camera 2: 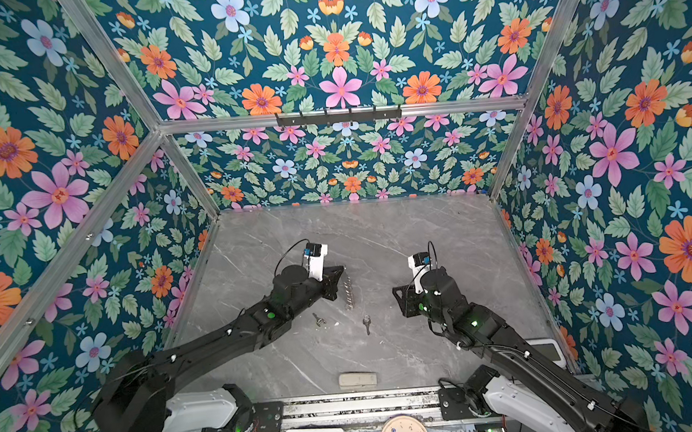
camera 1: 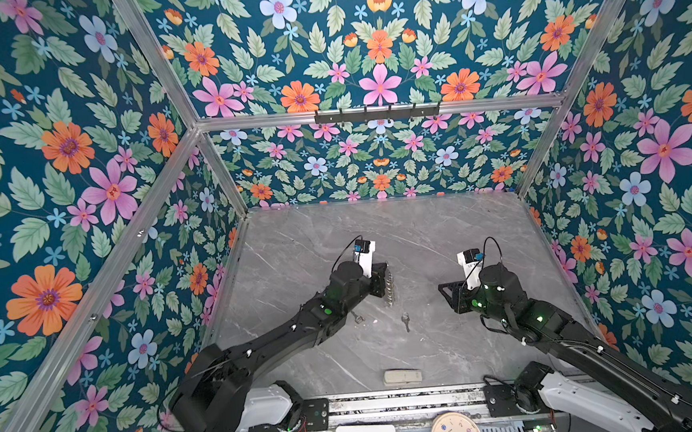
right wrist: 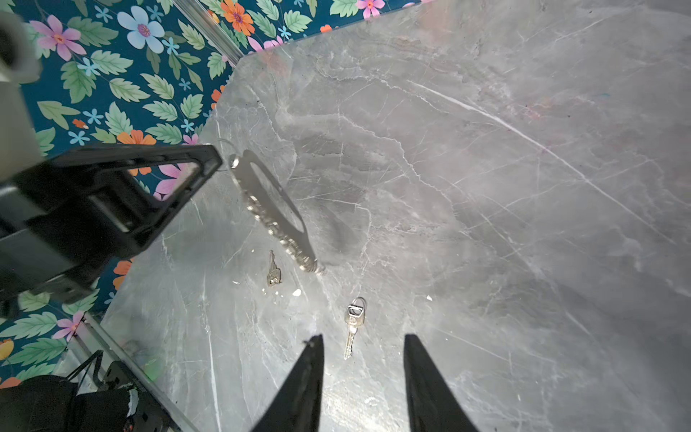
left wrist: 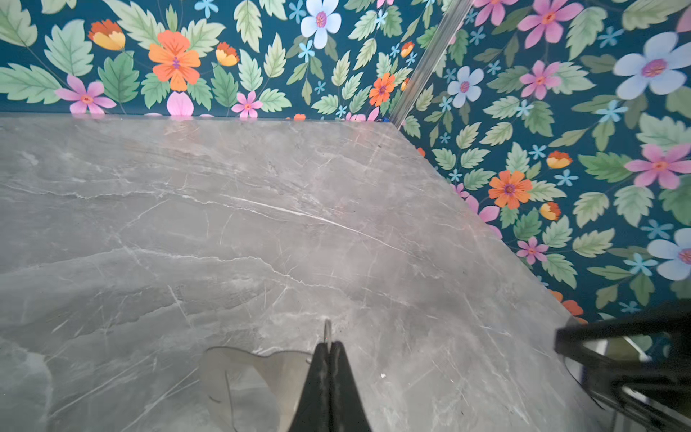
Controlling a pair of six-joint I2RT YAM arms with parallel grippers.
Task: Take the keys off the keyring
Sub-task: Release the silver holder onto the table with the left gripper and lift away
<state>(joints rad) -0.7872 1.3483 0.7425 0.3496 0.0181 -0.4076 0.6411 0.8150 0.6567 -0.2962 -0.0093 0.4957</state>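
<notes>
Left end effector (left wrist: 329, 346): clamped on the keyring (camera 1: 390, 289), which dangles over the counter (right wrist: 486, 187). Right end effector (right wrist: 364, 338): apart, empty, near the larger key (right wrist: 353, 325); smaller key (right wrist: 273, 271) nearby, both loose. We judge removal done; next we lower the keyring.

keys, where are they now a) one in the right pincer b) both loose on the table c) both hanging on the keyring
b, a small key and a larger key lie loose on the table, off the keyring hanging from the left pincer.

Shiny metal keys (right wrist: 353, 325), dull metal keyring (right wrist: 261, 215), glossy marble-look table (right wrist: 486, 187)
</notes>
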